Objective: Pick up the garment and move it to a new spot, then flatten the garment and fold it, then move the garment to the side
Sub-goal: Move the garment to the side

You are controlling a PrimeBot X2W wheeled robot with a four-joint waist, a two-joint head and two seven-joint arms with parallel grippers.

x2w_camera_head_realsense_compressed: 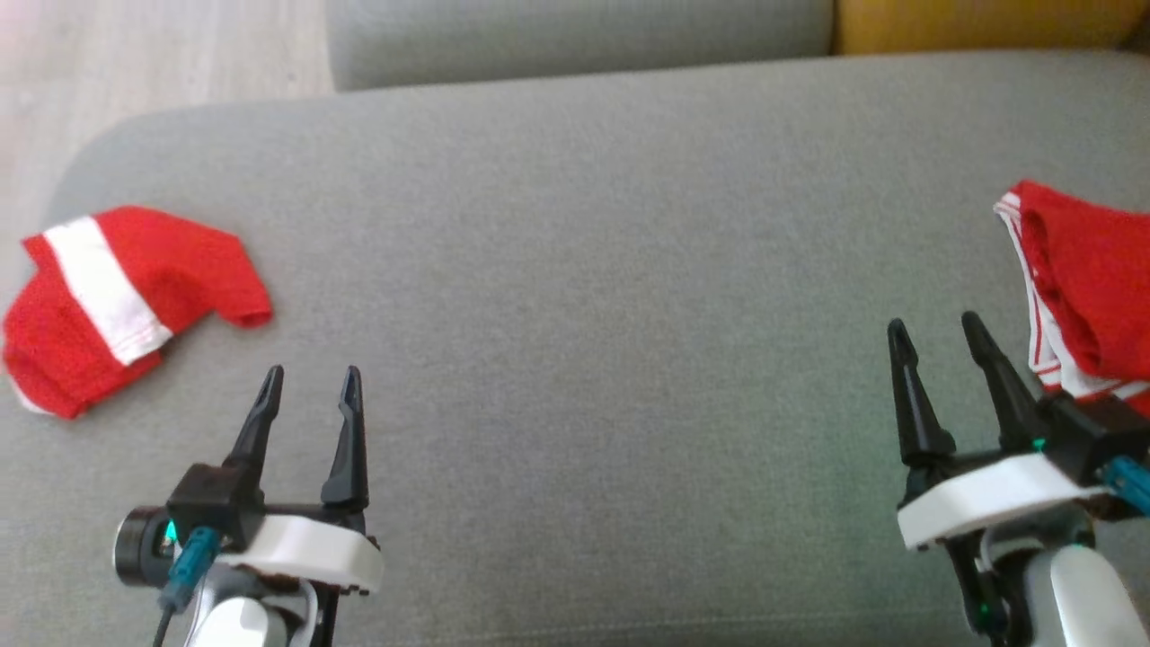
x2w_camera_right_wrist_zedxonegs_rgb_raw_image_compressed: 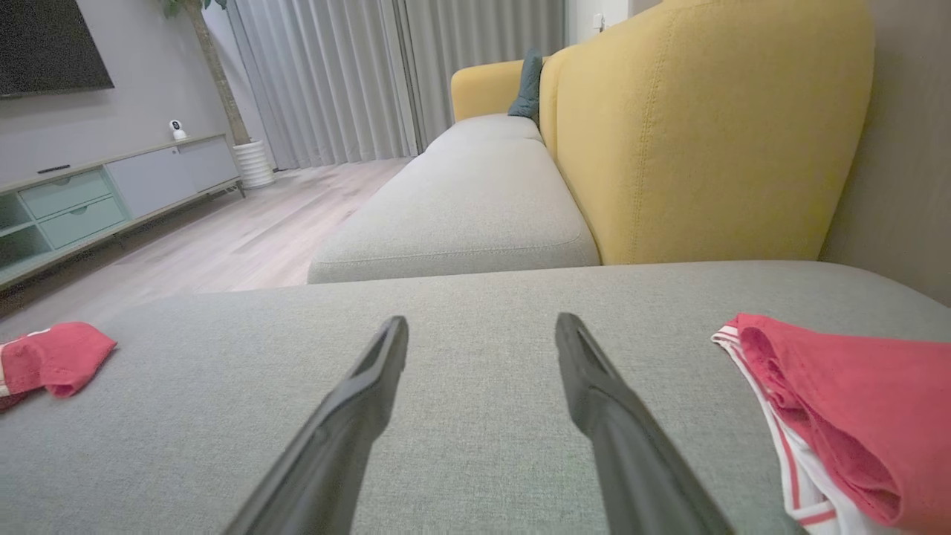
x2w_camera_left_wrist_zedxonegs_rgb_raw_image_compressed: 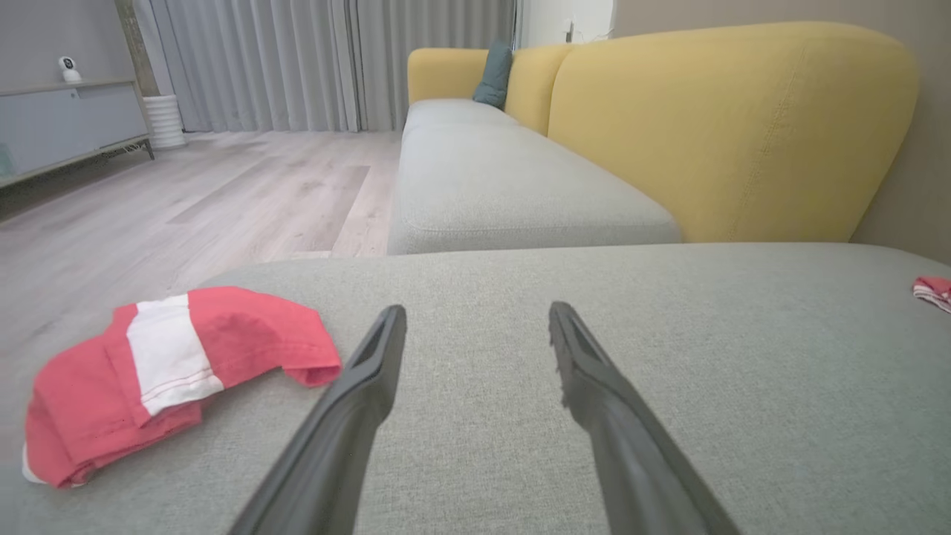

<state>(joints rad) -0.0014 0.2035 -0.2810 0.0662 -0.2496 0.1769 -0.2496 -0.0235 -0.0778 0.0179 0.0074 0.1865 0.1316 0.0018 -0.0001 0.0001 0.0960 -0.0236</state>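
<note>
Two red garments with white stripes lie on the grey sofa seat (x2w_camera_head_realsense_compressed: 593,270). One folded red garment (x2w_camera_head_realsense_compressed: 117,301) rests at the left edge, also in the left wrist view (x2w_camera_left_wrist_zedxonegs_rgb_raw_image_compressed: 163,371) and far left in the right wrist view (x2w_camera_right_wrist_zedxonegs_rgb_raw_image_compressed: 52,360). A crumpled red garment (x2w_camera_head_realsense_compressed: 1087,288) lies at the right edge, large in the right wrist view (x2w_camera_right_wrist_zedxonegs_rgb_raw_image_compressed: 839,416) and tiny in the left wrist view (x2w_camera_left_wrist_zedxonegs_rgb_raw_image_compressed: 935,290). My left gripper (x2w_camera_head_realsense_compressed: 310,382) stands open just right of and below the folded garment, holding nothing. Beside the crumpled garment, my right gripper (x2w_camera_head_realsense_compressed: 934,332) is open and empty.
A second grey seat cushion (x2w_camera_left_wrist_zedxonegs_rgb_raw_image_compressed: 505,178) runs away beyond this one, backed by a yellow backrest (x2w_camera_left_wrist_zedxonegs_rgb_raw_image_compressed: 728,126) with a teal pillow (x2w_camera_left_wrist_zedxonegs_rgb_raw_image_compressed: 494,74). Wooden floor (x2w_camera_left_wrist_zedxonegs_rgb_raw_image_compressed: 186,193) lies past the left edge, with a low cabinet (x2w_camera_right_wrist_zedxonegs_rgb_raw_image_compressed: 96,197) and curtains behind.
</note>
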